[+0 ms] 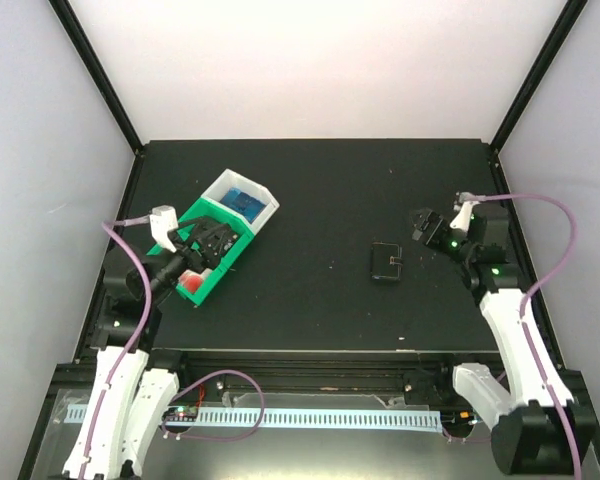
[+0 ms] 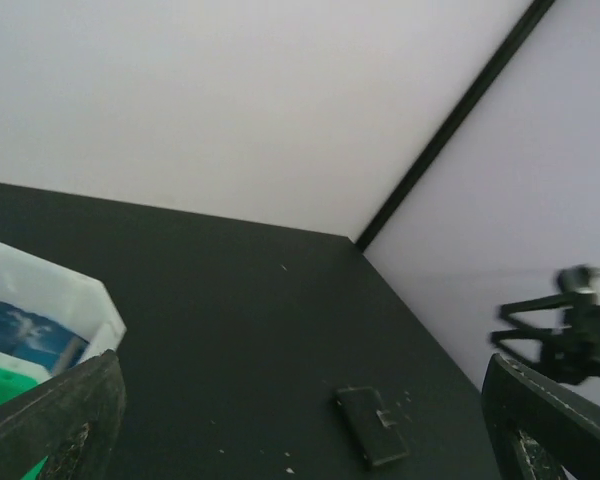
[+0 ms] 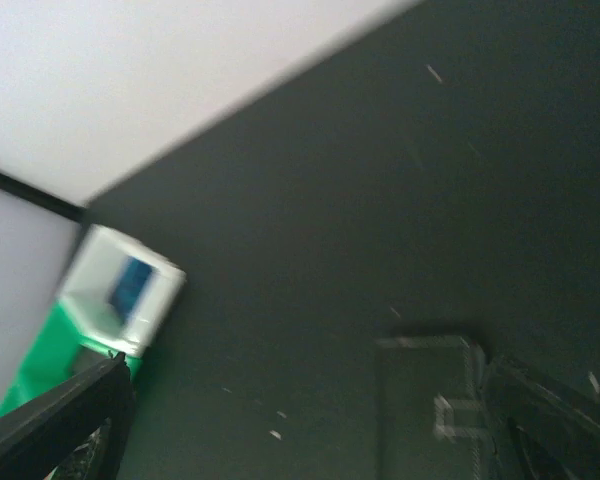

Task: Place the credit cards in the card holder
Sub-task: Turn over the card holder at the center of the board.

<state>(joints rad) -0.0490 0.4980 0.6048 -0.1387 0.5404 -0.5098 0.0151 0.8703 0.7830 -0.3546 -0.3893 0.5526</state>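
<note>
- Card holder [image 1: 386, 262]: shut, lying flat on the table [image 1: 310, 190], right of centre.
- Left tool [image 1: 214, 242]: jaws wide apart, empty, over the green tray [image 1: 216, 278].
- Right tool [image 1: 427, 225]: jaws wide apart, empty, near the card holder, not touching it.
- White tray [image 1: 270, 208]: adjoins the green tray, with a blue card [image 1: 242, 198] inside.
</note>
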